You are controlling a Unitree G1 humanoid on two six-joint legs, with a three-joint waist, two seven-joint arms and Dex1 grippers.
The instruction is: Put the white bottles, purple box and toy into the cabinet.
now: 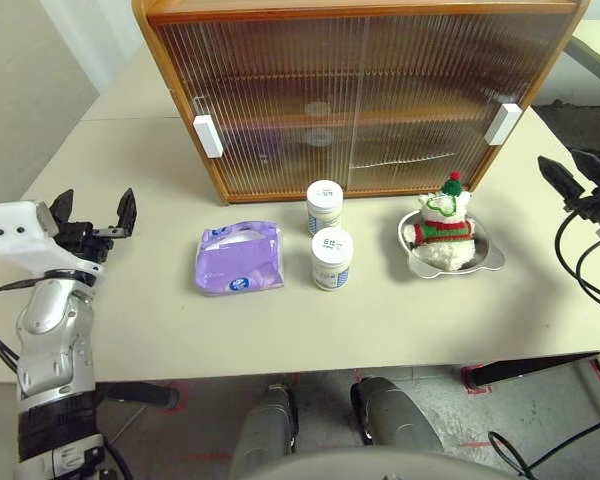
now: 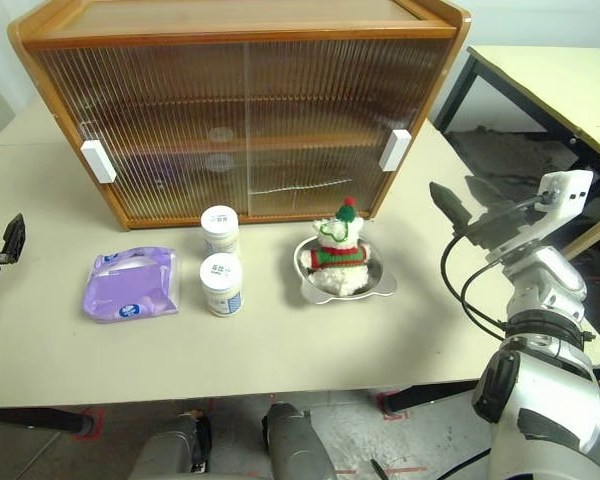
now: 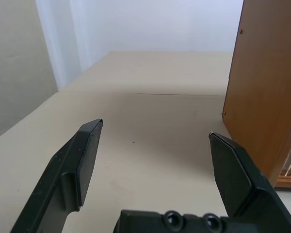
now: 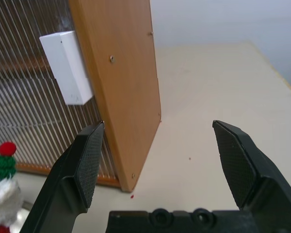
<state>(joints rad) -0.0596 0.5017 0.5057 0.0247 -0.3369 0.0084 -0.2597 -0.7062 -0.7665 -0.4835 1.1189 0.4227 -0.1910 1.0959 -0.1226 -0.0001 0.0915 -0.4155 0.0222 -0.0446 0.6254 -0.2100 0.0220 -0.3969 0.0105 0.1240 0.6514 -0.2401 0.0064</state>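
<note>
From the left eye, the left gripper [image 1: 95, 215] is hovering over the beige worktop [image 1: 400, 320] with its jaws spread wide and empty; the soft lavender-purple box [image 1: 239, 258] is lying well off to its right, and the two squat white plastic bottles [image 1: 331, 258] are standing beyond that, all before the orange-brown wooden cabinet [image 1: 360, 90], whose ribbed sliding doors are sitting closed.

From the right eye, the right gripper [image 2: 458, 213] is also hanging with its jaws apart, holding nothing. The white plush toy [image 2: 338, 258] is sitting in a shiny metal dish [image 2: 375, 285] well to its left.

The left wrist is looking past the cabinet's side panel.

The right wrist is facing the white block handle [image 4: 67, 68]. A door probably needs sliding first: approaching that handle squarely and pushing sideways would serve best.
</note>
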